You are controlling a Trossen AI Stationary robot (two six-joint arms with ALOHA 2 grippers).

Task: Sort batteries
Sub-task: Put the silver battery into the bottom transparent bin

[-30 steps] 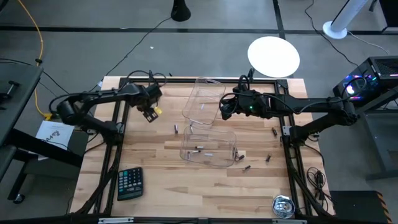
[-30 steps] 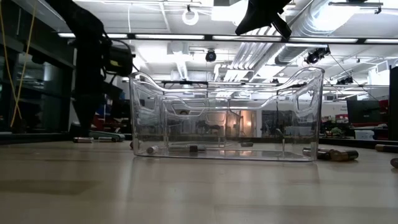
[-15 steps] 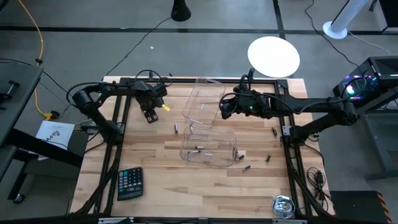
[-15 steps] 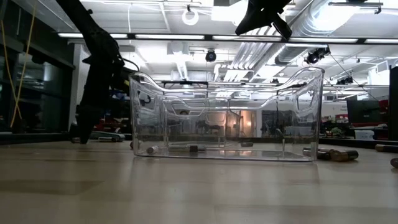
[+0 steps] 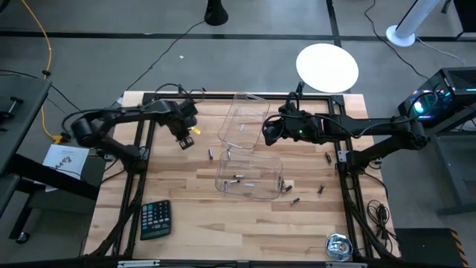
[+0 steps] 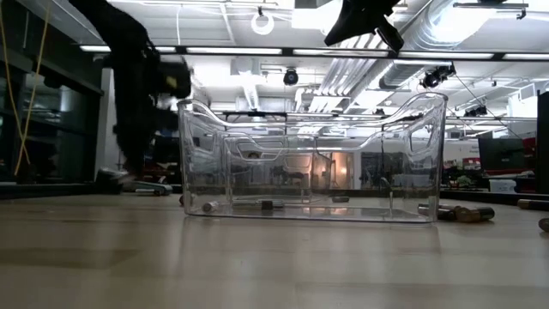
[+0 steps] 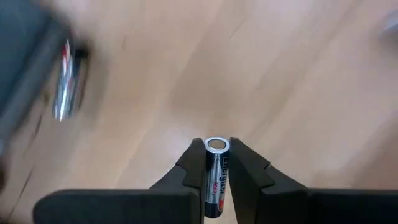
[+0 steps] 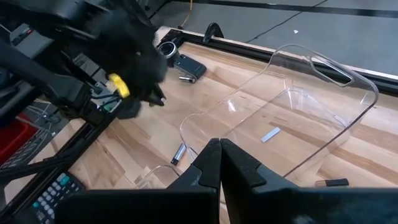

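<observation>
Since a second ago: my left gripper is going from half open to clamping down, and I'm swinging that arm back over the far-left part of the table after dipping toward the boards.

Left hand: I'm pinching one battery lengthwise between my fingers, its silver end sticking out past the tips. Pretty sure it's off the wood, since the floor under it is blurring.

Right hand: my right gripper is sitting fully closed and holding nothing, hovering over the far clear tray and just waiting.

Where the rest are: a couple of batteries are lying in the near tray, one is sitting beside the trays, and a few loose ones are scattered off to the right. Another one is lying on the wood near my left gripper.

What's worrying me: I'm gripping a smooth round can with narrow fingertips, so it could be twisting or squirting out if I'm swinging fast. From up here it'd be rolling off somewhere.

Other risk: the tray walls are clear and tall-ish, so coming in low I could be clipping the rim and shoving the tray.

Also: dropping it from too high means it's bouncing, maybe into the wrong tray.

Not touching: the calculator and the tape measure, both near the front edge.
</observation>
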